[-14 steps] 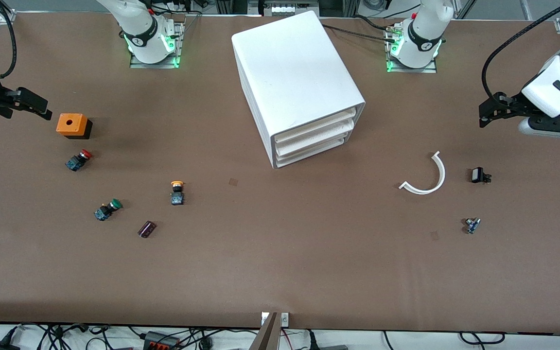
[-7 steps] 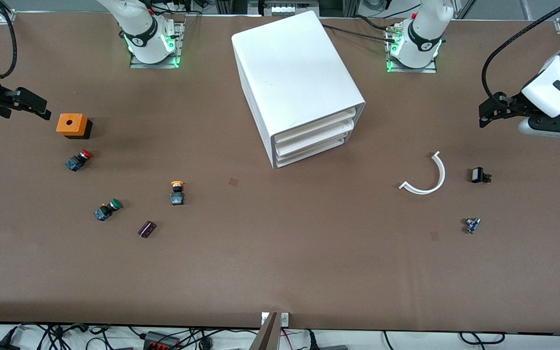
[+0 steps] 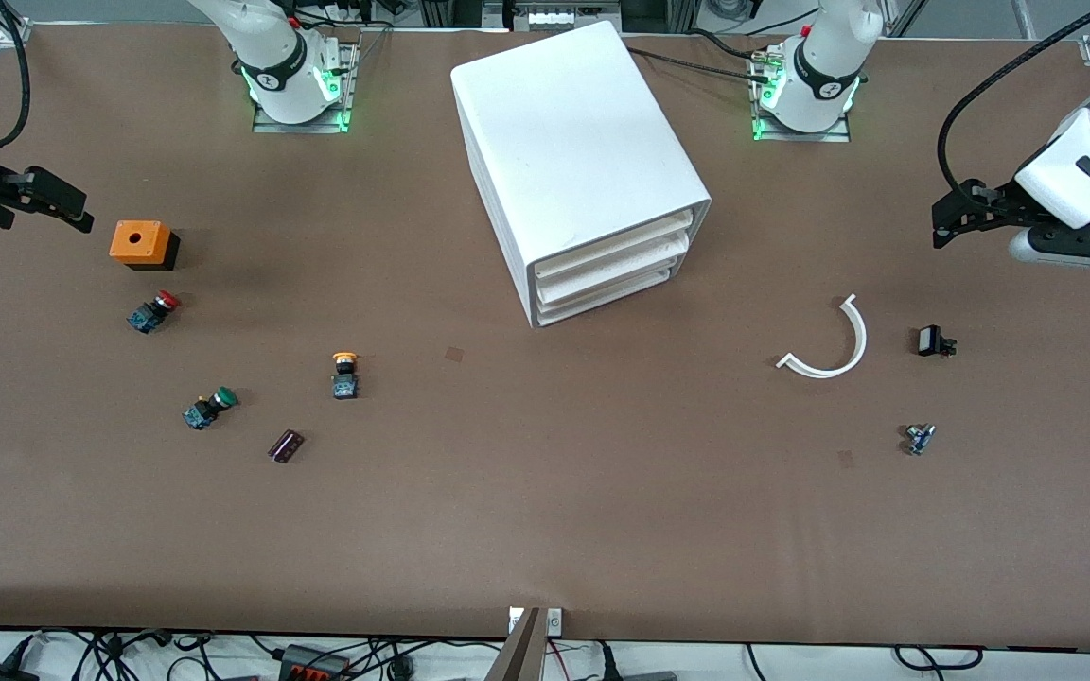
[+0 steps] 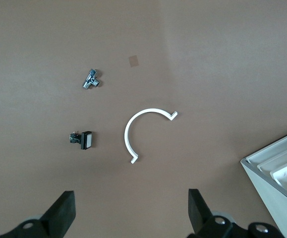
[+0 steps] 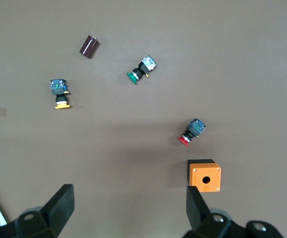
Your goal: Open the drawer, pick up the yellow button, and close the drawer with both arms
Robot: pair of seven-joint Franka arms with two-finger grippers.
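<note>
The white cabinet (image 3: 573,142) stands mid-table with its three drawers pushed in; the top drawer (image 3: 616,248) is shut. A corner of the cabinet shows in the left wrist view (image 4: 282,166). The orange-yellow capped button (image 3: 344,374) lies on the table toward the right arm's end, outside the cabinet, and also shows in the right wrist view (image 5: 60,93). My right gripper (image 3: 72,213) (image 5: 129,203) is open and empty, over the table beside the orange box (image 3: 140,244). My left gripper (image 3: 944,225) (image 4: 131,208) is open and empty, over the table's left-arm end.
A red-capped button (image 3: 153,310), a green-capped button (image 3: 209,408) and a dark cylinder (image 3: 286,445) lie near the yellow one. A white arc piece (image 3: 834,345), a small black part (image 3: 933,341) and a small metal part (image 3: 919,439) lie toward the left arm's end.
My right gripper has stayed beside the orange box. The left gripper and the objects have not moved.
</note>
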